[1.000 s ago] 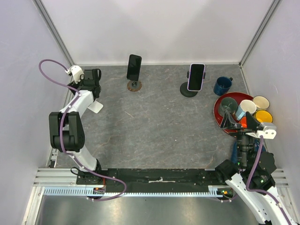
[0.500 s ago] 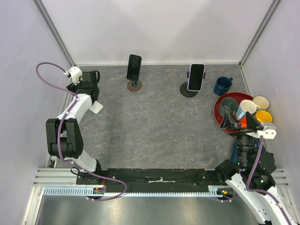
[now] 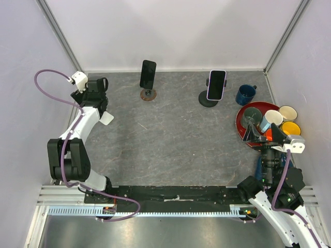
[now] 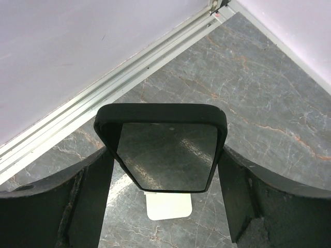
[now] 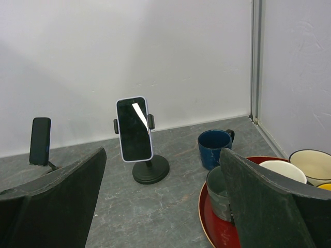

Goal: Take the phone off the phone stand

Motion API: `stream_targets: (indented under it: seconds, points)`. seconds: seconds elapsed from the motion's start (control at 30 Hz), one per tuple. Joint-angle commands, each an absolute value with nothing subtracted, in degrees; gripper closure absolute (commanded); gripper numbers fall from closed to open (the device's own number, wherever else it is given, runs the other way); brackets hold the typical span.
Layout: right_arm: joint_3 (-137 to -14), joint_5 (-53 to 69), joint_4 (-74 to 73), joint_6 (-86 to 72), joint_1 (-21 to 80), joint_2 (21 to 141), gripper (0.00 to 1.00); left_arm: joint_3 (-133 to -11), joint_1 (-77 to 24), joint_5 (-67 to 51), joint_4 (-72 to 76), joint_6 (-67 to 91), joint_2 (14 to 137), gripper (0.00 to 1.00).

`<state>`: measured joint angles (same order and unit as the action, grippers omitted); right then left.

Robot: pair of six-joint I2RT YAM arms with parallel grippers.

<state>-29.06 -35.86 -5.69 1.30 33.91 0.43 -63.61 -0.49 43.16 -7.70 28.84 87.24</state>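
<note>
A black phone (image 4: 165,150) sits crosswise between the fingers of my left gripper (image 4: 164,168), which is shut on its two long edges. It hangs clear above the small white phone stand (image 4: 168,206), which is bare on the table. From above, my left gripper (image 3: 96,87) is at the far left near the wall, just behind the white stand (image 3: 106,118). My right gripper (image 3: 262,135) is open over the right side, nothing between its fingers (image 5: 62,196).
A black phone (image 3: 148,74) leans on a small round stand (image 3: 148,94) at the back. A lilac-cased phone (image 3: 216,84) is clamped in a black stand (image 3: 208,99). A blue mug (image 3: 245,94) and a red tray (image 3: 243,111) with several cups lie at the right.
My left gripper has drifted a little left toward the wall with the phone in it, away from the white stand. The right arm has not moved.
</note>
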Motion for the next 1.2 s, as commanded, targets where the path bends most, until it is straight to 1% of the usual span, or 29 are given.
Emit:
stream_targets:
  seconds: [0.0,0.07,0.37,0.47,0.53,0.6,0.77,0.87,0.97,1.0,1.17]
  points:
    - [-30.1,-36.3,-5.3,1.4,34.4,0.2,0.02,-64.2,-1.5,44.2,-1.1,25.8,82.1,0.93]
    - [-30.1,-36.2,-5.2,1.4,34.4,0.3,0.02,-64.3,-2.1,43.6,-0.4,24.6,81.3,0.95]
    - [-30.1,-36.2,-5.3,1.3,34.3,0.3,0.02,-67.3,-8.0,38.9,-0.8,15.9,78.5,0.95]
    - [-30.1,-36.4,-5.2,1.4,34.4,0.3,0.02,-68.6,-9.1,34.6,-4.2,15.5,78.1,0.97]
    - [-30.1,-36.3,-5.3,1.4,34.4,0.3,0.02,-69.2,-9.1,28.2,-6.1,16.2,78.1,0.98]
    - [-30.1,-36.6,-5.2,1.3,34.4,0.3,0.02,-69.8,-9.2,22.0,-10.3,16.9,78.8,0.98]
    - [-30.1,-36.7,-5.1,1.3,34.4,0.2,0.02,-73.9,-9.8,12.5,-22.8,15.7,82.3,0.98]
    - [-30.1,-36.7,-5.1,1.4,34.5,0.3,0.02,-76.5,-10.3,11.6,-30.2,14.9,85.1,0.98]
    - [-30.1,-36.8,-5.1,1.4,34.4,0.3,0.02,-78.7,-11.2,14.6,-38.2,13.1,88.8,0.98]
    - [-30.1,-36.7,-5.3,1.4,34.5,0.3,0.02,-79.8,-11.3,14.8,-40.0,12.7,91.4,0.98]
    - [-30.1,-37.0,-5.3,1.5,34.5,0.2,0.02,-78.7,-11.3,11.3,-44.2,12.7,94.8,0.98]
